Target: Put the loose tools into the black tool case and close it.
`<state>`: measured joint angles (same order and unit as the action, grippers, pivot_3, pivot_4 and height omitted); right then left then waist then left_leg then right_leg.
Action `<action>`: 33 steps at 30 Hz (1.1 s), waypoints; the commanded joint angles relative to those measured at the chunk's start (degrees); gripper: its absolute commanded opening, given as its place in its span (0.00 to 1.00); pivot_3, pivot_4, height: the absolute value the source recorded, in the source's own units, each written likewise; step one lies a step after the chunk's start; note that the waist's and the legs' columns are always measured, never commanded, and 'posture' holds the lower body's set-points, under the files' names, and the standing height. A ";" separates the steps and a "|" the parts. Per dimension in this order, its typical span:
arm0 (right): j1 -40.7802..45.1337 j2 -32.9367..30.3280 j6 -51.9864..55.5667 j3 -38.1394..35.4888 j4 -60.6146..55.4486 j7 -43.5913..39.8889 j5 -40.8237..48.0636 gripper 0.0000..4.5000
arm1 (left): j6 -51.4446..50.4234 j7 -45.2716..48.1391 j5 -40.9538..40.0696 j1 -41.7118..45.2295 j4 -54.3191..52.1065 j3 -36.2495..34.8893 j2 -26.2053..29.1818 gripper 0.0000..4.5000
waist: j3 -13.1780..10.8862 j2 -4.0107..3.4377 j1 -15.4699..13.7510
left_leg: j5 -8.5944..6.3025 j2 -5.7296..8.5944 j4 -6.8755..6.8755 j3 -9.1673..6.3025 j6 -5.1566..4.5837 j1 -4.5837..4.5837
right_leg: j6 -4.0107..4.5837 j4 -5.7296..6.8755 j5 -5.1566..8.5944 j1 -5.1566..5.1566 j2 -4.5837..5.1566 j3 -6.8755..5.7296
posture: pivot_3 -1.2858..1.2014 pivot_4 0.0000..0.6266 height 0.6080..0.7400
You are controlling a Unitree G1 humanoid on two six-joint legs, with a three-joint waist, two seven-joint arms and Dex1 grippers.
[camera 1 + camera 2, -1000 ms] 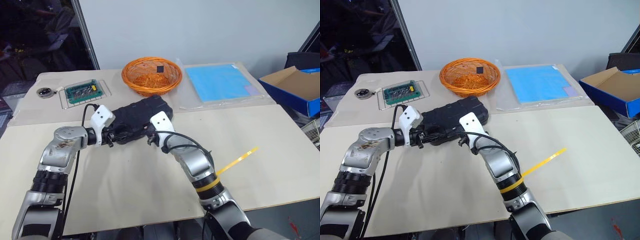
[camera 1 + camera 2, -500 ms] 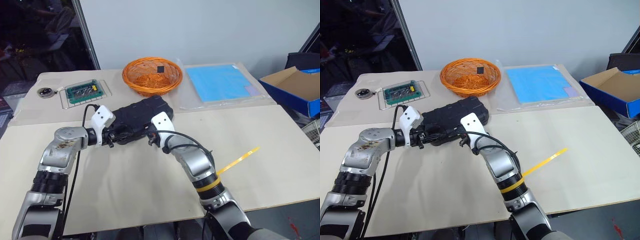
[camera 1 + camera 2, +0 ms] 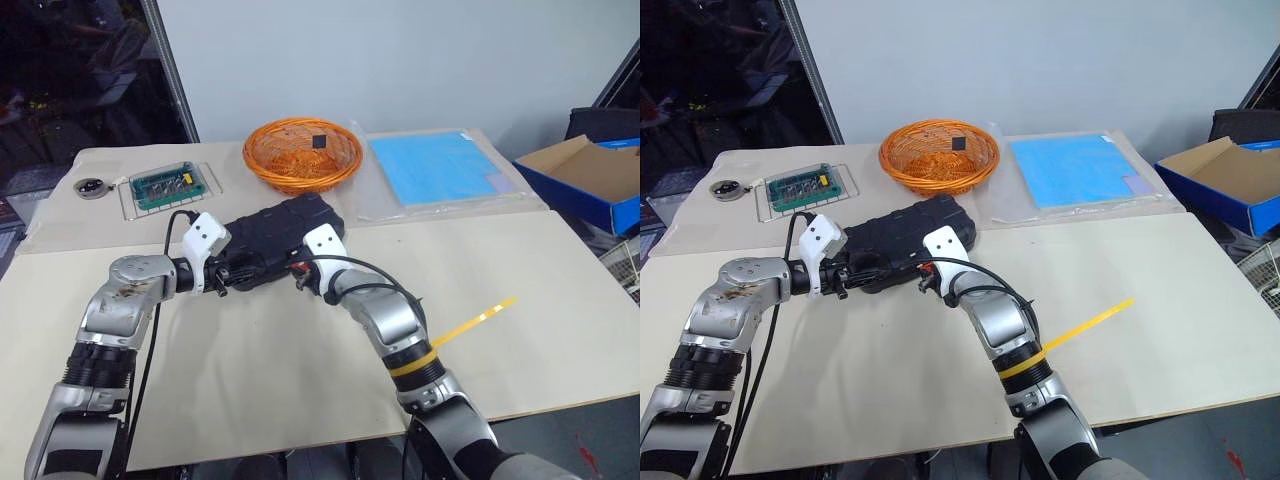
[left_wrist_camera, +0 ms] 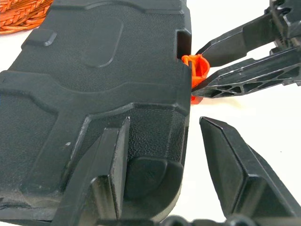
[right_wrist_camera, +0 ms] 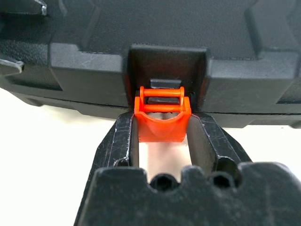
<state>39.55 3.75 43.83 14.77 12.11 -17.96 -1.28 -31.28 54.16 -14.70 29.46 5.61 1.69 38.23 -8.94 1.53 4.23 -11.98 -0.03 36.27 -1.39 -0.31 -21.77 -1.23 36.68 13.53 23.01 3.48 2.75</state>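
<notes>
With the black tool case (image 3: 275, 238) lying shut, your right claw (image 5: 161, 136) pinches its orange latch (image 5: 162, 120) to fasten it, while your half-open left claw (image 4: 162, 165) straddles the near corner, steadying it.

Silver arms, white wrist covers, black cables, yellow band.

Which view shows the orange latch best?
The right wrist view: the latch sits head-on between the right gripper's two fingers, hanging from the closed case. The left wrist view shows it side-on at the case's edge, with one left gripper finger on the lid. In the eye views it is a small orange speck.
</notes>
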 commanded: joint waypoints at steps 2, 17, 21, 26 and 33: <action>0.46 -0.29 -0.95 0.37 7.14 -1.60 0.46 0.27 | -1.48 1.12 0.20 -1.58 0.13 2.72 -0.81 0.56 | 0.03 0.01 0.10 | 0.00 -0.03 0.00 0.02 0.00 0.16 | -0.23 0.01 0.14 -0.10 -0.03 0.00 | 0.52 0.24 1.00; 1.55 -0.32 -5.56 1.90 15.75 -2.73 -1.13 0.27 | -1.97 0.56 0.16 -2.19 -0.44 2.41 -1.04 0.56 | 0.06 0.01 0.26 | -0.01 -0.44 -0.05 0.02 0.02 0.73 | -0.38 0.00 0.26 -0.66 -0.19 0.00 | 0.52 0.24 1.00; 2.10 -0.28 -7.62 2.18 19.45 -2.72 -1.82 0.27 | -2.42 -0.07 0.29 -1.82 0.13 2.22 -1.20 0.56 | 0.25 0.01 0.57 | -0.01 -0.48 -0.06 0.06 0.03 0.92 | -0.36 -0.03 0.28 -0.80 -0.19 0.00 | 0.52 0.24 1.00; 2.05 -1.47 -9.13 3.45 22.82 -3.36 -3.21 0.27 | -3.59 -1.14 0.82 -1.50 0.54 2.13 -0.79 0.56 | 0.64 0.05 0.71 | -0.01 -0.49 -0.21 0.06 0.04 1.18 | -0.32 -0.04 0.30 -0.90 -0.17 0.00 | 0.52 0.24 1.00; 1.86 -3.10 -10.07 5.23 24.46 -4.00 -4.60 0.27 | -3.20 -1.72 0.42 -0.66 1.83 1.54 -1.32 0.56 | 0.91 -0.07 0.64 | -0.02 -0.49 -0.34 0.05 0.04 1.45 | -0.11 -0.04 0.45 -0.90 -0.17 0.00 | 0.52 0.24 1.00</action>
<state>44.44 1.91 31.59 17.46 28.78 -22.16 -3.23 -33.74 52.81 -14.89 28.88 6.17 2.58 37.08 -8.02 1.47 4.88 -12.00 -0.51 35.92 -1.34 -0.26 -20.30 -1.32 36.63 13.99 22.11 3.32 2.75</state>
